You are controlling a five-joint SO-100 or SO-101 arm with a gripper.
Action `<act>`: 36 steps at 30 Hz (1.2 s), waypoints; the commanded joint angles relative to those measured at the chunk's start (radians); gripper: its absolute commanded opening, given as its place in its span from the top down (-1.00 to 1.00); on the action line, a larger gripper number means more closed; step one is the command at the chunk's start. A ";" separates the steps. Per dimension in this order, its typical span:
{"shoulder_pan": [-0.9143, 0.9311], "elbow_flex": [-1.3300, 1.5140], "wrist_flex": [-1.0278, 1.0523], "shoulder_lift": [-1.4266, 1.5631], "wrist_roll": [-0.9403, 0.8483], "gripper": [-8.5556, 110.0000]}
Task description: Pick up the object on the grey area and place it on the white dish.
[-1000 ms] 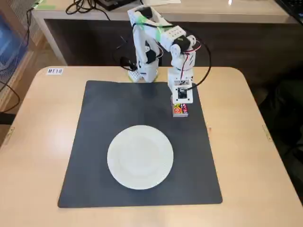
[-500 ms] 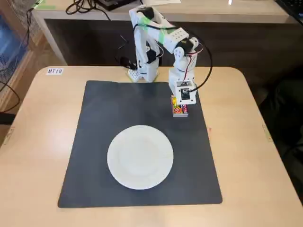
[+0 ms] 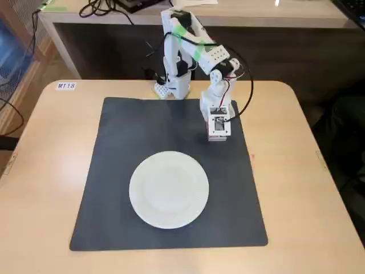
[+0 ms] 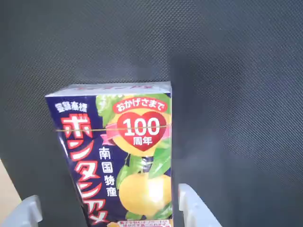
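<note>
In the wrist view a small flat packet (image 4: pixel 128 161) lies on the dark grey mat (image 4: pixel 227 71). It has a navy ground, red and white lettering, a red heart and yellow citrus fruit. My gripper (image 4: pixel 109 210) is open and straddles its near end. The right finger (image 4: pixel 191 208) is at the packet's edge and the left finger (image 4: pixel 26 213) stands apart from it. In the fixed view the gripper (image 3: pixel 218 136) points down at the mat (image 3: pixel 125 131) near its back right part and hides the packet. The round white plate (image 3: pixel 169 189) sits empty on the mat's front middle.
The arm's base (image 3: pixel 171 85) stands at the tan table's back edge, just behind the mat. A black cable (image 3: pixel 250 85) loops to the right of the arm. A small label (image 3: pixel 66 86) lies at the back left corner.
</note>
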 commanded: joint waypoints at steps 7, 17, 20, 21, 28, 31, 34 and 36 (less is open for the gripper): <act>0.014 -0.020 -0.044 -0.072 -0.006 0.36; 0.037 -0.008 -0.103 -0.032 0.012 0.50; 0.072 -0.017 -0.109 0.012 0.018 0.50; 0.094 -0.021 -0.110 0.029 0.023 0.50; 0.284 -0.124 -0.133 0.110 0.086 0.49; 0.357 -0.216 -0.132 0.084 0.133 0.49; 0.431 -0.305 -0.124 0.034 0.193 0.49; 0.480 -0.353 -0.124 -0.008 0.241 0.49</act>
